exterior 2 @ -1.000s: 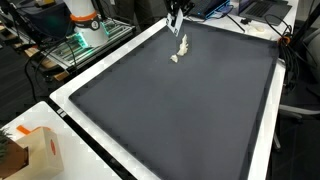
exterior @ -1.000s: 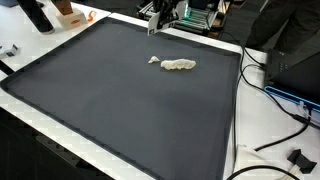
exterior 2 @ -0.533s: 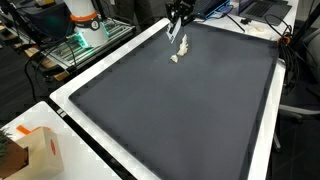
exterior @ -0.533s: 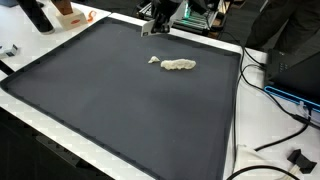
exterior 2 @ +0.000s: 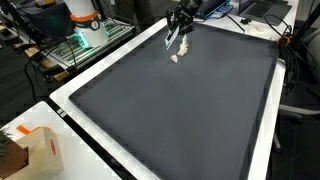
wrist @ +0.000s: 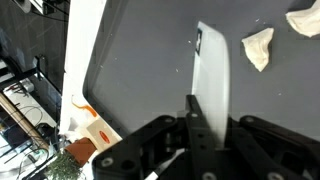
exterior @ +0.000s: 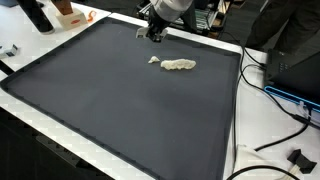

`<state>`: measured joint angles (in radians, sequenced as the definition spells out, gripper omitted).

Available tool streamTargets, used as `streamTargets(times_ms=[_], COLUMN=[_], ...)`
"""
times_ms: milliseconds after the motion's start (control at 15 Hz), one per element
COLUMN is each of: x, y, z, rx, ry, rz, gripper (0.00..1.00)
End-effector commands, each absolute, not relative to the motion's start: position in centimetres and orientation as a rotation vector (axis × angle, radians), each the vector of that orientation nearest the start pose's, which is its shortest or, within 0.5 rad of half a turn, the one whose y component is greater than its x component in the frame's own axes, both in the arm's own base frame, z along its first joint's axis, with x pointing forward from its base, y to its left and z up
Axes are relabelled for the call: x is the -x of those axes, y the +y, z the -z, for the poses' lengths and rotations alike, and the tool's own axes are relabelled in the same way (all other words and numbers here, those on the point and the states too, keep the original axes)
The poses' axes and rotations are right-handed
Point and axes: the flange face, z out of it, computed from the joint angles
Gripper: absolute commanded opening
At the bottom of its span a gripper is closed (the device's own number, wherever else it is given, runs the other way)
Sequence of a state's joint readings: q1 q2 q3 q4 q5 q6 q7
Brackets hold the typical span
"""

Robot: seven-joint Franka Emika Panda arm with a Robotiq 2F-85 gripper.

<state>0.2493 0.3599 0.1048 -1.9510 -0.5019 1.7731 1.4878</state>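
Observation:
My gripper (exterior: 153, 31) is above the far edge of a large black mat (exterior: 110, 100), also seen in the other exterior view (exterior 2: 180, 27). In the wrist view its jaws (wrist: 197, 118) are shut on a flat white strip (wrist: 212, 75) that sticks out over the mat. A beige, dough-like lump (exterior: 180, 65) lies on the mat with a smaller beige piece (exterior: 153, 60) beside it, a little in front of the gripper. Both show in the wrist view, the smaller piece (wrist: 258, 48) and the lump (wrist: 305, 20), apart from the strip's tip.
The mat (exterior 2: 180, 110) lies on a white table (exterior: 265, 120). Cables (exterior: 285, 95) and dark equipment lie to one side. An orange and white box (exterior 2: 30, 150) stands at a table corner. Lab gear (exterior 2: 85, 25) stands beyond the table edge.
The gripper has swung and tilted over the mat's far edge, carrying the white strip with it. The beige pieces have not moved.

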Motion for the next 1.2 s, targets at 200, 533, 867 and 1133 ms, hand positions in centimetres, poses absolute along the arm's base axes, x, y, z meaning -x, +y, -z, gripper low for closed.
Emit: streamTargets(times_ms=[200,533,867,1133], x=[-54.2,-53.9,-53.2,-52.7], y=[15.3,15.7,16.5,17.2], z=[-24.6,-23.3,-22.4,-21.9], rx=[-2.156,-2.171,-2.181,-2.187], ry=[-1.086,-1.047,-0.973,-0.877], rz=[-0.043,-0.024,-0.018,-0.037], gripper=[0.01,0.01,0.01,0.01])
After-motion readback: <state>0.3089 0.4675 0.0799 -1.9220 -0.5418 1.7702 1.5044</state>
